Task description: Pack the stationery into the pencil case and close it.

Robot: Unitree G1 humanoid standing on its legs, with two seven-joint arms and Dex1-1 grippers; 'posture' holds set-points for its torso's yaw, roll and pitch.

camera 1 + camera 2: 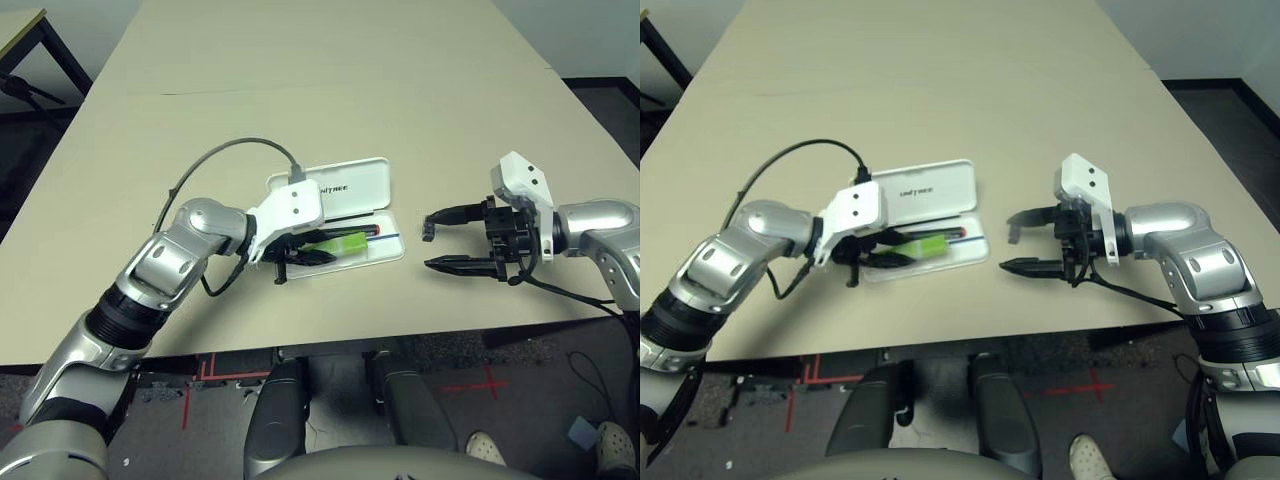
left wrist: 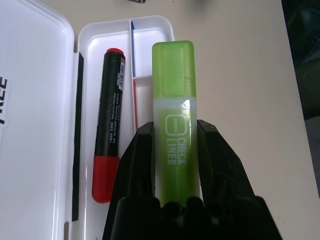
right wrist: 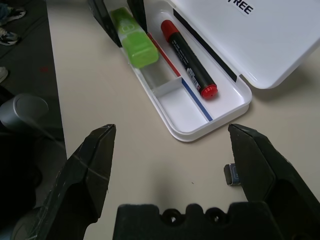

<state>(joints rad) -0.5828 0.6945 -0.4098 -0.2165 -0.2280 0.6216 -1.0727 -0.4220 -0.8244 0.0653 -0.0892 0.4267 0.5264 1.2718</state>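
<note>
In the case's long compartment lies the red-and-black marker [image 2: 109, 110]. Left gripper [image 2: 175, 127] grips the green highlighter [image 2: 175, 65] over the narrower side of the pencil case [image 3: 187, 136] — release apparently next. Right gripper [image 3: 172, 129] stands wide, off the case's end; small dark piece [image 3: 231, 175] on the table [image 1: 330, 110] by one finger, unpacked. Lid [image 2: 35, 100] open, closing left. Near table edge close; ample room beyond the lid.

We see the white hard-plastic pencil case [image 3: 184, 122] open, a black marker with red ends [image 3: 189, 59] lying in its long compartment, a flat light-green highlighter [image 2: 175, 122] held over its divided side, and a small dark-and-grey block [image 3: 231, 175] nearby.
</note>
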